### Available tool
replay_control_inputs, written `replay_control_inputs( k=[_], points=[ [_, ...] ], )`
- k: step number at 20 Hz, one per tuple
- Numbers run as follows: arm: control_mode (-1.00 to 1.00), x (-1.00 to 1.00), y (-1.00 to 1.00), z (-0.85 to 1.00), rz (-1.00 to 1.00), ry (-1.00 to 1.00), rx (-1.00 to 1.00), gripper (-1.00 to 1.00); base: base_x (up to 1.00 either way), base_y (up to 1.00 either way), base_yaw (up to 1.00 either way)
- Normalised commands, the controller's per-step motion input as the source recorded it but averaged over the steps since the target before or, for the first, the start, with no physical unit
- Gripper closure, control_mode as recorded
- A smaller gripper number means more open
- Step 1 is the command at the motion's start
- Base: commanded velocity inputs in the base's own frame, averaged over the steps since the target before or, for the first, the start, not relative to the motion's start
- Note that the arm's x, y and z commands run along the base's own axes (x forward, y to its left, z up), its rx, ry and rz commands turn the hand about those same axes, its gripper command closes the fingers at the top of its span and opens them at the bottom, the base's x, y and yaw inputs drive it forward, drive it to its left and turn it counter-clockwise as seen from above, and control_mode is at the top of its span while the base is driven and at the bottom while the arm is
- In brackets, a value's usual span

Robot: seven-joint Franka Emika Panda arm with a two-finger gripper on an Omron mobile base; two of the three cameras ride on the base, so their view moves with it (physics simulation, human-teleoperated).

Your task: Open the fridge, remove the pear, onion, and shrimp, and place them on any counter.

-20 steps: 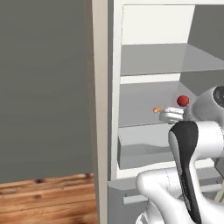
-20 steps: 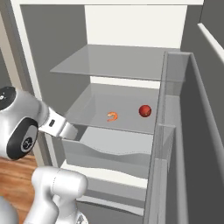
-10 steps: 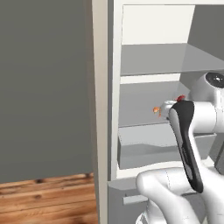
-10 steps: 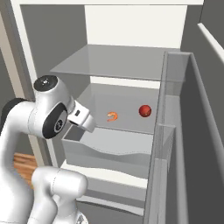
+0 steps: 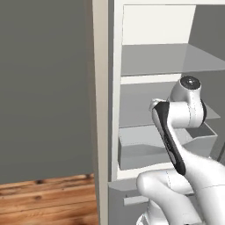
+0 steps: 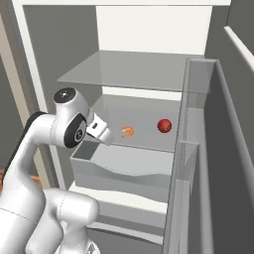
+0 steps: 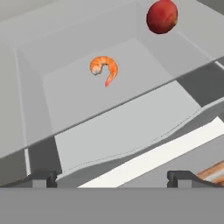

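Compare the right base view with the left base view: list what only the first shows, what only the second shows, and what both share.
Right base view alone: the shrimp and, apart to its right, the onion on a grey shelf, above the drawer, with the open gripper just left of the shrimp.
Left base view alone: a wide stretch of plain grey wall and wooden floor left of the fridge.
Both: the open fridge's white interior, grey shelves, the drawer and the white arm reaching in.

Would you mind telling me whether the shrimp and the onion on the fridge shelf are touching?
Apart. The hand view shows bare grey shelf between the shrimp and the onion; the right base view shows the same gap.
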Motion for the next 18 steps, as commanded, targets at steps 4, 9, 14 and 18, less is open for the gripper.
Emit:
replay_control_inputs(
  k=[4, 9, 14, 18],
  points=[
    [-1.0, 0.61, -0.05, -0.04, -0.12, 0.04, 0.0, -1.0, 0.0, 0.0, 0.0],
    [-1.0, 0.48, -0.29, -0.27, -0.1, 0.02, 0.0, -1.0, 0.0, 0.0, 0.0],
    [-1.0, 0.47, -0.26, -0.38, -0.01, 0.02, 0.0, -1.0, 0.0, 0.0, 0.0],
    [-1.0, 0.45, -0.08, -0.38, 0.0, 0.0, 0.0, -1.0, 0.0, 0.0, 0.0]
  ],
)
